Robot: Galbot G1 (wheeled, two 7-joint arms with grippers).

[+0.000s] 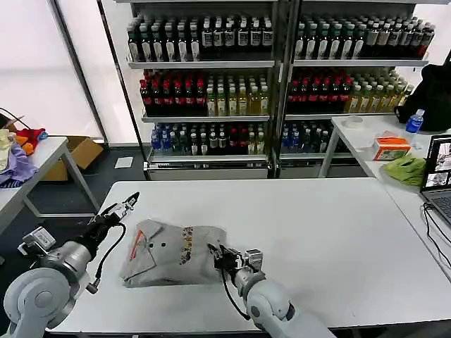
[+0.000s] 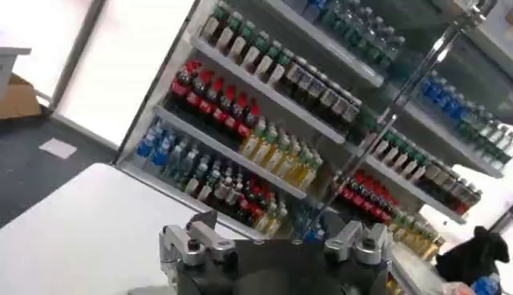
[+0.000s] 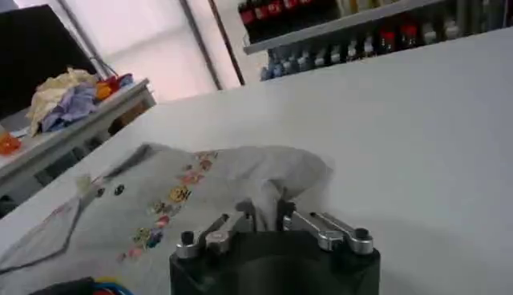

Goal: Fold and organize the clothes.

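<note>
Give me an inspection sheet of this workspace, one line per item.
Surface: white table, mostly bare.
Job's things: one grey shirt lying partly folded near the front edge, orange placket and chest print showing.
Clutter: nothing seen on the work table.
Grippers: right gripper shut on a pinched fold at the shirt's edge; left gripper raised beside the shirt's other end, touching nothing.
Cables: black cables along both arms; more beside a laptop on the side table.
Surroundings: bottle shelves behind; garment pile on another table; cardboard box on the floor.
</note>
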